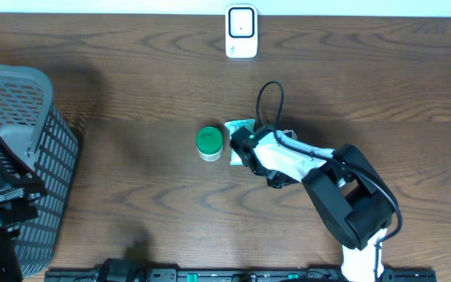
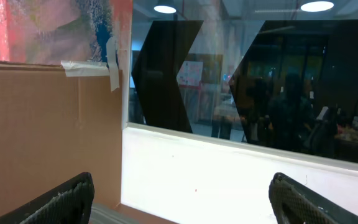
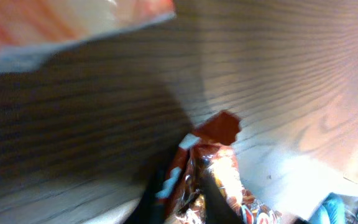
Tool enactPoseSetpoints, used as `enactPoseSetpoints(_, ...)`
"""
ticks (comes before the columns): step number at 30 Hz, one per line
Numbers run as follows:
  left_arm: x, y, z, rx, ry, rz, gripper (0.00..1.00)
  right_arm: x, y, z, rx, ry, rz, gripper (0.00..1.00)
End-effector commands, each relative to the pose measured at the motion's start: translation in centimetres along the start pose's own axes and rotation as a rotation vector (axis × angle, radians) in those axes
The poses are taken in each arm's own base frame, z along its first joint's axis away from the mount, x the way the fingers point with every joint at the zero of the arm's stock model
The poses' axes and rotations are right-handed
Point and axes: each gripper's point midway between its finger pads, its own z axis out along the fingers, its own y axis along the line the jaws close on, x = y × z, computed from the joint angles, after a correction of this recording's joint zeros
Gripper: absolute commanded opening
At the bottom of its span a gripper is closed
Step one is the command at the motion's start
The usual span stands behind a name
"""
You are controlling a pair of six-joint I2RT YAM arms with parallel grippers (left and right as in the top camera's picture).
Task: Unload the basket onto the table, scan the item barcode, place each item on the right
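Observation:
In the right wrist view my right gripper (image 3: 188, 199) is shut on a shiny red snack packet (image 3: 219, 165), its dark fingers (image 3: 159, 193) pinching the crinkled wrapper just above the wooden table. Overhead, the right gripper (image 1: 243, 147) sits at the table's middle, to the right of a green-lidded jar (image 1: 209, 143) and a pale green-and-white packet (image 1: 238, 125); the red packet is hidden under the gripper there. The white barcode scanner (image 1: 241, 31) stands at the far edge. My left gripper (image 2: 179, 186) is open and empty, pointing out at the room.
A grey mesh basket (image 1: 34, 117) fills the left side, with the left arm (image 1: 2, 184) over it. An orange-and-white packet (image 3: 73, 25) and something blue (image 3: 340, 208) lie close to the right gripper.

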Motion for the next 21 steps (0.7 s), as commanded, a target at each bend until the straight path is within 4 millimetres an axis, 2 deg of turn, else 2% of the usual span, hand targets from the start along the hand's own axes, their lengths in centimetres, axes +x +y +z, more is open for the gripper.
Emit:
enactPoseSetpoints(1,-0.4,0.4,-0.4,-0.011,-0.015,-0.014,0.90,0.8,0.5,0.8,-0.009,0.043,0.008,0.01)
enactPoseSetpoints(5,-0.3,0.4,-0.4,-0.011,-0.012,-0.013,0.90,0.1,-0.5,-1.5,-0.015,0.057,-0.038,0.01)
enactPoseSetpoints(8,-0.2,0.4,-0.4,-0.011,-0.011,-0.012,0.90,-1.5,0.6,-5.3,-0.192,0.027,-0.159,0.01)
enactPoseSetpoints(10,-0.2,0.4,-0.4,-0.011,-0.011,-0.012,0.90,-2.3,2.1,-9.1,-0.398,-0.010,-0.246,0.01)
enactPoseSetpoints(12,-0.2,0.4,-0.4,-0.011,-0.010,-0.012,0.90,-3.1,3.3,-14.2,-0.642,-0.081,-0.316,0.01)
enactPoseSetpoints(14,-0.2,0.4,-0.4,-0.011,-0.010,-0.011,0.90,-3.6,3.5,-18.7,-0.847,-0.159,-0.364,0.01)
enactPoseSetpoints(15,-0.2,0.4,-0.4,-0.011,-0.010,-0.012,0.90,-4.0,3.2,-21.0,-0.957,-0.211,-0.391,0.01)
enactPoseSetpoints(18,-0.2,0.4,-0.4,-0.011,-0.010,-0.011,0.90,-4.6,1.4,-25.6,-1.211,-0.332,-0.430,0.01)
enactPoseSetpoints(20,-0.2,0.4,-0.4,-0.011,-0.010,-0.012,0.90,-5.5,0.0,-26.8,-1.324,-0.390,-0.431,0.01)
enactPoseSetpoints(21,-0.2,0.4,-0.4,-0.011,-0.010,-0.012,0.90,-6.7,-1.1,-26.5,-1.381,-0.429,-0.420,0.01)
